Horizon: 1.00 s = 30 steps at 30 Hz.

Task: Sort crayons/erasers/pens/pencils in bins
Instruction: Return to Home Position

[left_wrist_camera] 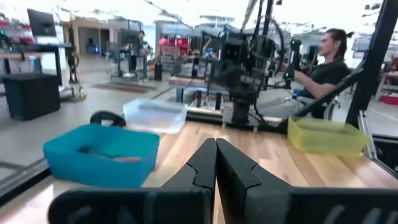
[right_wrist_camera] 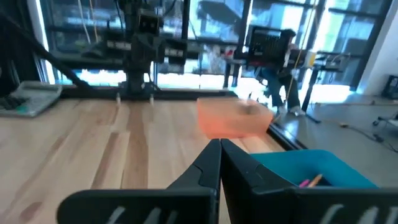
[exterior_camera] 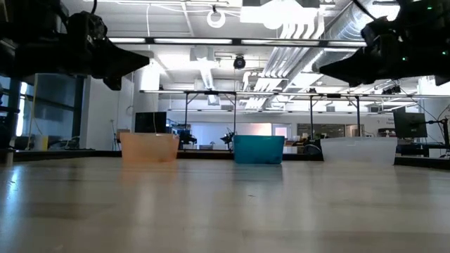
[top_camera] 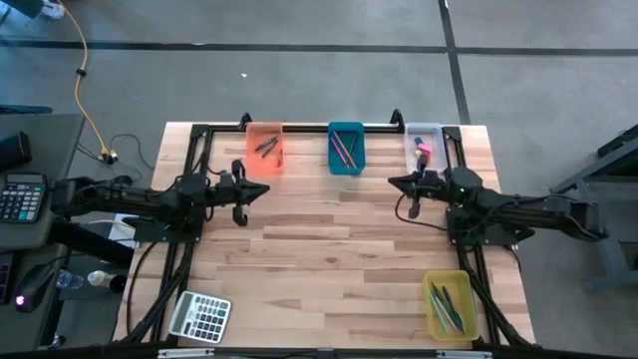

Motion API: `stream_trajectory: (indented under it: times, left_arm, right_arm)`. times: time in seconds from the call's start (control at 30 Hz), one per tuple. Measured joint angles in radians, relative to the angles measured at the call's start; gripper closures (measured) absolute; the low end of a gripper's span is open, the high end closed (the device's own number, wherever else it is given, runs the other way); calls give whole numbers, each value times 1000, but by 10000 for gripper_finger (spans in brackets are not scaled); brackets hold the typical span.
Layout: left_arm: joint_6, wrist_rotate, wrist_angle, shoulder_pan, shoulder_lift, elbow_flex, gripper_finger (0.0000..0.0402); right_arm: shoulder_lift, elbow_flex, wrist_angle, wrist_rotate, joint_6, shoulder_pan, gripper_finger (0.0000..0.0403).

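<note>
Four bins sit on the wooden table. At the far edge, the orange bin (top_camera: 251, 162) holds dark sticks (top_camera: 269, 148), the teal bin (top_camera: 346, 171) holds pencils (top_camera: 342, 150), and the clear bin (top_camera: 424, 128) holds erasers (top_camera: 423, 150). The yellow bin (top_camera: 432, 311) near the front right holds pens (top_camera: 452, 304). My left gripper (top_camera: 263, 189) is shut and empty, level above the table's left half. My right gripper (top_camera: 393, 181) is shut and empty, level over the right half, beside the clear bin. The shut fingertips also show in the wrist views (left_wrist_camera: 216, 144) (right_wrist_camera: 220, 144).
A grey calculator (top_camera: 201, 317) lies at the table's front left corner. A black frame rail (top_camera: 319, 127) runs behind the far bins. Bare wood lies between the two grippers. A seated person (left_wrist_camera: 323, 68) is in the room beyond the table.
</note>
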Motion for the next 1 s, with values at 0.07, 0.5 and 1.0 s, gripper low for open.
stream_trajectory:
  times: [0.07,0.5,1.0]
  left_arm:
    - [-7,-3,-36,0,-28,0,402]
    - [-10,-171,-284,-87,-226,0,402]
    - [-14,-197,-675,-113,-563,1,401]
  right_arm:
    - [-58,-26,-4,0,13,0,403]
    - [-425,-68,-284,39,19,0,403]
    - [-618,-69,-447,48,39,0,403]
